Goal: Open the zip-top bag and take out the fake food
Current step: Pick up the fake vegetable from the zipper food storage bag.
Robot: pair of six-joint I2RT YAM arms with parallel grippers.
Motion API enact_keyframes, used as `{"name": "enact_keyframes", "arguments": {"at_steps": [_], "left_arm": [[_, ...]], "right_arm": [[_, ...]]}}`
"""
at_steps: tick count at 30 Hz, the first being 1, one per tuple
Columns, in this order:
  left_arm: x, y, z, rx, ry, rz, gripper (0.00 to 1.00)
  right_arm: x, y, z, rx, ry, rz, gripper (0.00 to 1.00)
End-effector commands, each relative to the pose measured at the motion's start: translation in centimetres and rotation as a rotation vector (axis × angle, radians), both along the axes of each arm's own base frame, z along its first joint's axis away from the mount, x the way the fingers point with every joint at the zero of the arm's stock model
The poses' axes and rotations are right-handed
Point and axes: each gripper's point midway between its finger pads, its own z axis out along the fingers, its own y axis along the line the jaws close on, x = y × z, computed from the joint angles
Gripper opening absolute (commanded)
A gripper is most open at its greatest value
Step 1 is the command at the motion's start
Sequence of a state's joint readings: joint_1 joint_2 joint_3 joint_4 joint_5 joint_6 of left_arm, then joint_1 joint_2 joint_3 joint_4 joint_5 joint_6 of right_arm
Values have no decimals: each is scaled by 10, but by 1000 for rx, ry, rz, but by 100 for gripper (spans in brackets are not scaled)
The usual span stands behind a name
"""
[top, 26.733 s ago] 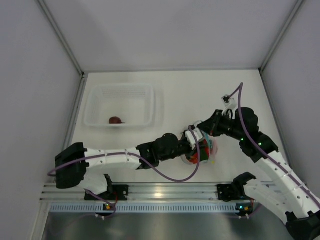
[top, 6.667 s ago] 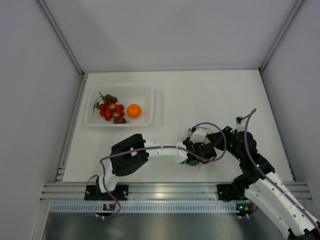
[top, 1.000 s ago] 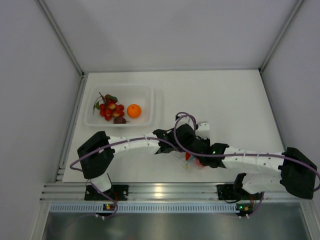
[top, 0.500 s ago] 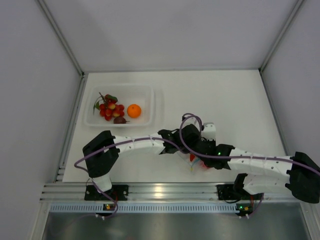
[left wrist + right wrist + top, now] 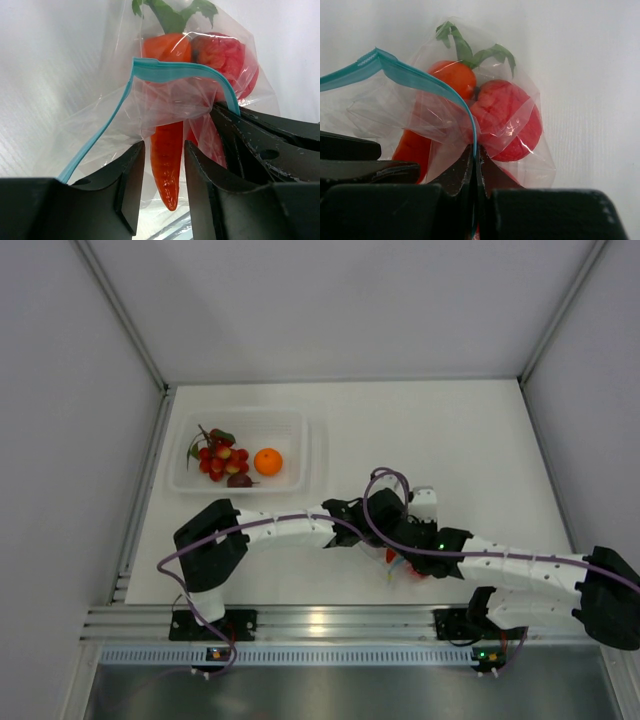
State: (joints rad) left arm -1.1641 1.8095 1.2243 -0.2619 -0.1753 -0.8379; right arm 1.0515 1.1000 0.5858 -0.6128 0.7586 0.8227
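The zip-top bag (image 5: 95, 125) is clear with a teal zip strip (image 5: 175, 70), and its mouth gapes open. It sits near the table's front centre (image 5: 402, 566). Inside are a carrot (image 5: 167, 145) with a green top (image 5: 172, 15) and a red round fruit (image 5: 227, 55). My left gripper (image 5: 164, 146) is open, its fingers on either side of the carrot's tip with small gaps. My right gripper (image 5: 476, 150) is shut on the bag's zip edge (image 5: 405, 72), with the red fruit (image 5: 507, 120) just beyond it. A berry cluster (image 5: 216, 456), an orange (image 5: 267, 461) and a dark piece (image 5: 238, 480) lie in the tray.
The rigid clear tray (image 5: 305, 430) stands at the back left. Both arms cross low over the table's front middle, with purple cables looping above the wrists (image 5: 385, 480). Grey walls enclose the table on three sides.
Both grippers and the bag have shifted a little to the right and toward the near edge. The tray's contents have not moved.
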Motion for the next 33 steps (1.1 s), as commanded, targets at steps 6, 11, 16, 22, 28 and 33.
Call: {"name": "enact_keyframes", "arguments": {"at_steps": [6, 11, 16, 22, 28, 33], "left_arm": [[-67, -9, -67, 147, 114, -194, 41], [-73, -10, -75, 157, 139, -223, 40], [-78, -11, -83, 173, 148, -245, 45], [-81, -7, -92, 193, 156, -247, 48], [-80, -11, -95, 196, 158, -249, 41], [-81, -11, -106, 212, 173, -251, 43]], "right_arm": [[26, 39, 42, 191, -125, 2, 0], [29, 37, 44, 190, -131, -2, 0], [32, 36, 47, 191, -134, -8, 0], [37, 34, 51, 200, -141, -18, 0], [37, 35, 53, 205, -140, -12, 0], [37, 34, 54, 210, -142, -14, 0]]}}
